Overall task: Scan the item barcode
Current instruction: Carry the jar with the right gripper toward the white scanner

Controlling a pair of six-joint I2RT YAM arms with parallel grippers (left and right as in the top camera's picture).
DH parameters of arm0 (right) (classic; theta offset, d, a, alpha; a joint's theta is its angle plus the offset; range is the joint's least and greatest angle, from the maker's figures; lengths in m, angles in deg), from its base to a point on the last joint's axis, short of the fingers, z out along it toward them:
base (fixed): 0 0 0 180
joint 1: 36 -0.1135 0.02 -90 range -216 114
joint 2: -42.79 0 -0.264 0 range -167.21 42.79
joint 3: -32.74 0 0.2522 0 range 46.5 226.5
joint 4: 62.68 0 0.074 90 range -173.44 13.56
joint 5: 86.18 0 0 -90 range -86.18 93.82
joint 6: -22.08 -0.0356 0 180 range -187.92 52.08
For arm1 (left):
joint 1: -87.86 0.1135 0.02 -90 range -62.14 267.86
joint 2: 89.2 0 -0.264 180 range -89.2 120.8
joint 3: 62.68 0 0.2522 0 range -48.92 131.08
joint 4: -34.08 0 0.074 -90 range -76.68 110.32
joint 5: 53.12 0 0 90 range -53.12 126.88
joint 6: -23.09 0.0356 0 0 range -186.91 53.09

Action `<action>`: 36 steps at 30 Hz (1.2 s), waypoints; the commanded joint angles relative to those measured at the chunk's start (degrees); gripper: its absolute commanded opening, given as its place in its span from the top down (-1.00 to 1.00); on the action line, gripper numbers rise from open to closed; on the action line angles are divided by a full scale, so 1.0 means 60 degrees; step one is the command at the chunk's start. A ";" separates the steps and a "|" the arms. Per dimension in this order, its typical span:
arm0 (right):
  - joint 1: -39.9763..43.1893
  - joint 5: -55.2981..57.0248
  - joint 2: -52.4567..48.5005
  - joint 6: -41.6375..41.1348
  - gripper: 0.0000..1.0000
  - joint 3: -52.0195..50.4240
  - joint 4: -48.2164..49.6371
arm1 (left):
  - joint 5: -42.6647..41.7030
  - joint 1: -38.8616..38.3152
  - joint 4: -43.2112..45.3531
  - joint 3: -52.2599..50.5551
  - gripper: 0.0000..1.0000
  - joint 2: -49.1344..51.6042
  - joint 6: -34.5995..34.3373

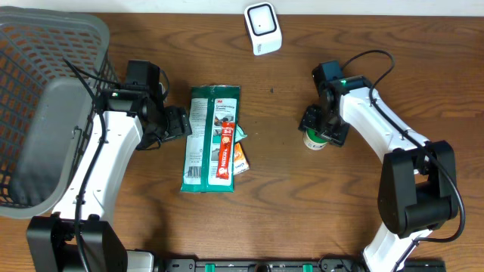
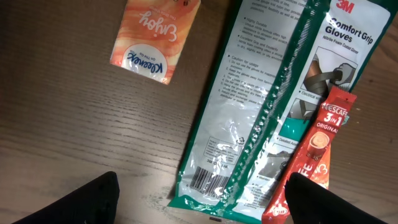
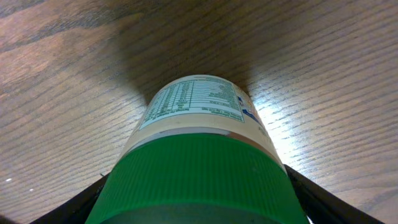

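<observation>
A white bottle (image 3: 196, 106) with a green cap (image 3: 199, 177) stands on the wooden table right of centre, also visible as the bottle (image 1: 312, 140) from overhead. My right gripper (image 1: 322, 127) comes down over it, its fingers closing on both sides of the cap. A green 3M gloves packet (image 1: 208, 136) lies flat at the centre with a red Nescafe stick (image 1: 225, 151) on top. My left gripper (image 2: 205, 202) hovers open beside the packet, whose barcode (image 2: 208, 180) faces up. The white scanner (image 1: 262, 28) stands at the far edge.
An orange Kleenex tissue pack (image 1: 240, 157) lies against the packet's right side. A grey mesh basket (image 1: 45, 113) fills the far left of the table. The right arm's cable loops above its wrist.
</observation>
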 commanded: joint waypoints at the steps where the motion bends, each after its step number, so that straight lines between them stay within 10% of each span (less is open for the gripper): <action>1: -0.0018 0.0095 0.0015 0.0616 -0.09 -0.0051 -0.0219 | 0.0025 -0.0004 -0.0051 -0.0004 -0.72 0.0073 -0.0022; 7: 0.0153 0.0095 0.0211 0.2189 0.34 0.0710 -0.1308 | 0.0025 -0.0004 -0.0051 -0.0004 -0.72 0.0073 -0.0022; 18: -0.0306 -0.0055 0.1188 0.4462 0.26 0.4998 -0.3166 | 0.0025 -0.0004 -0.0051 -0.0004 -0.72 0.0073 -0.0022; 36: -0.0597 0.0018 -0.0364 0.5064 0.52 0.4728 0.6335 | 0.0029 -0.0004 -0.0051 -0.0004 -0.72 0.0073 -0.0022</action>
